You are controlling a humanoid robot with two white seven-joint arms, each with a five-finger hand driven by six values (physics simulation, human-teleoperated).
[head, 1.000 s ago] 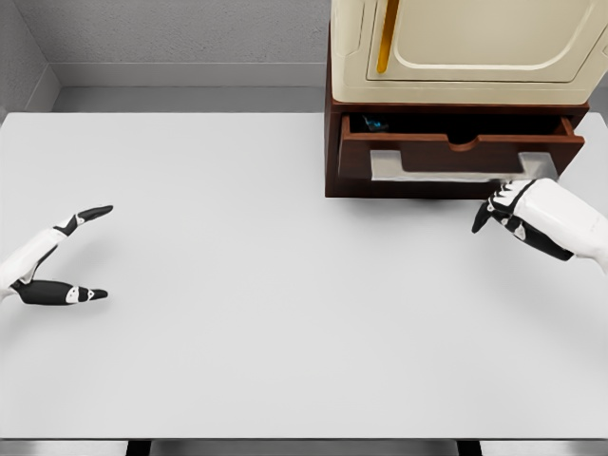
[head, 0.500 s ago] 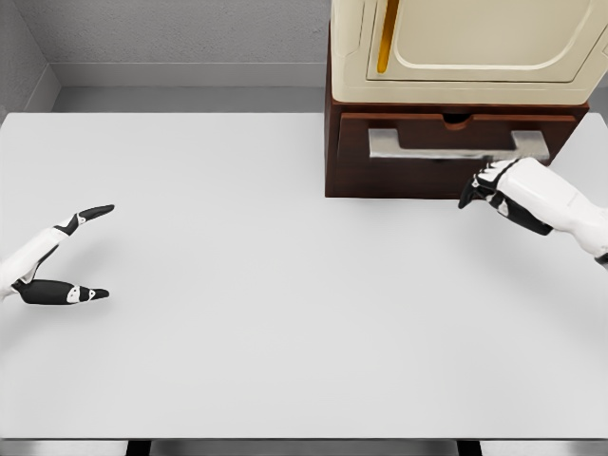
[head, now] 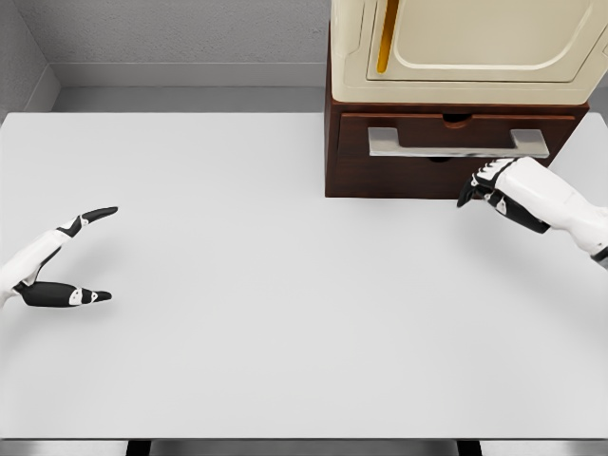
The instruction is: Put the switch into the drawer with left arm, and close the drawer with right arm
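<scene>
My right hand [head: 494,188], fingers curled and holding nothing, hangs just below the shut drawer [head: 456,144]; the switch is unseen, presumably inside. My left hand [head: 59,266] rests spread and empty. Best to withdraw straight back, clear of the handle [head: 458,144].

Dark wood drawer [head: 456,157] with brushed metal handle [head: 458,144] under a glossy cream cabinet [head: 475,47]; matt white table [head: 266,313].

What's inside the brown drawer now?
Nothing inside shows. The drawer is pushed shut, so its brown front and silver handle cover whatever it holds. The right hand sits just in front of it.
</scene>
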